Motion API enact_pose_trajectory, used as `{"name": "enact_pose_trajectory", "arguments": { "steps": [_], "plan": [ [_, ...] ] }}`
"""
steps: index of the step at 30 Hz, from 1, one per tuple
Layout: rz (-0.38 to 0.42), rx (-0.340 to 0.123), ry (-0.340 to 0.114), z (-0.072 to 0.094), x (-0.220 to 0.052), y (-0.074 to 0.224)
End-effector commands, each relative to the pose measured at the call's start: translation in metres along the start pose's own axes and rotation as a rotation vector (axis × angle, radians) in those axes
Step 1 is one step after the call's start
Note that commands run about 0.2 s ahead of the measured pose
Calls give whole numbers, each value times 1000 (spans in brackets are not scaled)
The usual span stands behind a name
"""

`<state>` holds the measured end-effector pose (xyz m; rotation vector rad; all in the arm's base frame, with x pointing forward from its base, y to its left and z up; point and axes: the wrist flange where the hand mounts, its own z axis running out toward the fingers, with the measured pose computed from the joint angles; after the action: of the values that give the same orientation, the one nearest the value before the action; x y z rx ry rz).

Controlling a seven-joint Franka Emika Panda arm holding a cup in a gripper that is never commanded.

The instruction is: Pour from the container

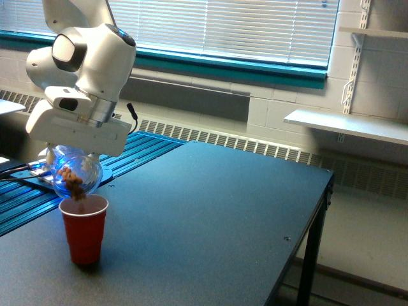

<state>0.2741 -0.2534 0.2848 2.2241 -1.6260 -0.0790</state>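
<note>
A white Franka Panda arm [86, 60] is holding a small clear rounded jar [76, 171] tipped mouth-down just above an upright red plastic party cup [84, 228] at the exterior view's left. The gripper [75, 153] is sitting directly over the jar with the jar's body pressed up under its wide white housing; the fingers themselves are hidden behind the glass and the housing, but the jar is hanging from them clear of the table. Brown nut-like pieces [71, 179] are showing through the jar's wall, gathered low toward its mouth, and a few are spilling at the cup's rim. The jar's lowest edge is hovering just over the cup's opening, near its back-left side as seen from this camera; whether glass and rim are touching cannot be told.

The cup is standing on a dark, matte table [210, 217] near the table's left front corner. Behind the arm, a blue ribbed panel [137, 148] is running along the table's far left edge, with a black cable [19, 169] lying across it. A window with closed white blinds [242, 29] and a teal sill is filling the back wall, a radiator grille [229, 141] is running beneath it, and a white wall shelf [347, 124] is jutting out at the exterior view's right.
</note>
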Motion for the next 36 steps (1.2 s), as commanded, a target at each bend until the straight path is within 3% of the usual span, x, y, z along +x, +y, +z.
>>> {"name": "enact_pose_trajectory", "arguments": {
  "steps": [1,25,36],
  "plan": [
    [-44,-22,3,1,-2,-4],
    [-72,-10,-1,-2,-5,-14],
    [-63,42,20,-18,-1,-16]
  ]
}}
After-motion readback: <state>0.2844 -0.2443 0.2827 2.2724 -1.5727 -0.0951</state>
